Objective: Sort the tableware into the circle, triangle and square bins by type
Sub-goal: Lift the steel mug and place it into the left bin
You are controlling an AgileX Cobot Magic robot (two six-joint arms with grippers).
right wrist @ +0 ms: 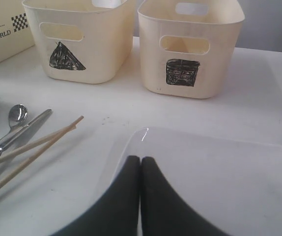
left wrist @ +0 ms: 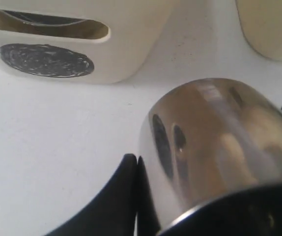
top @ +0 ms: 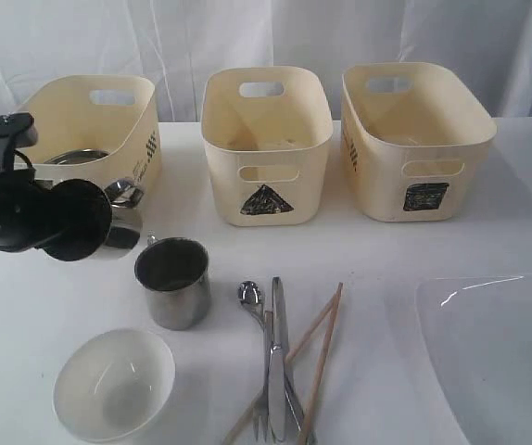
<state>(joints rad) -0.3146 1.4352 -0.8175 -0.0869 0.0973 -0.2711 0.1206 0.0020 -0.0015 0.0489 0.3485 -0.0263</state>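
Note:
My left gripper (left wrist: 140, 162) is shut on a steel mug (left wrist: 214, 142) at its wall, close in front of the circle bin (left wrist: 131, 44); in the exterior view most of this mug (top: 127, 215) shows. A second steel mug (top: 173, 283) stands upright mid-table, with the small white bowl (top: 113, 383) nearer the front. Spoon (top: 250, 295), knife (top: 278, 362), fork and chopsticks (top: 323, 352) lie together. A steel bowl (top: 76, 157) sits in the circle bin. My right gripper (right wrist: 141, 161) is shut and empty over the large white plate (right wrist: 219, 172).
The triangle bin (top: 266, 158) and the square bin (top: 414, 148) stand side by side at the back, right of the circle bin (top: 145, 139). A white curtain hangs behind them. The plate (top: 493, 362) runs off the front right of the exterior view.

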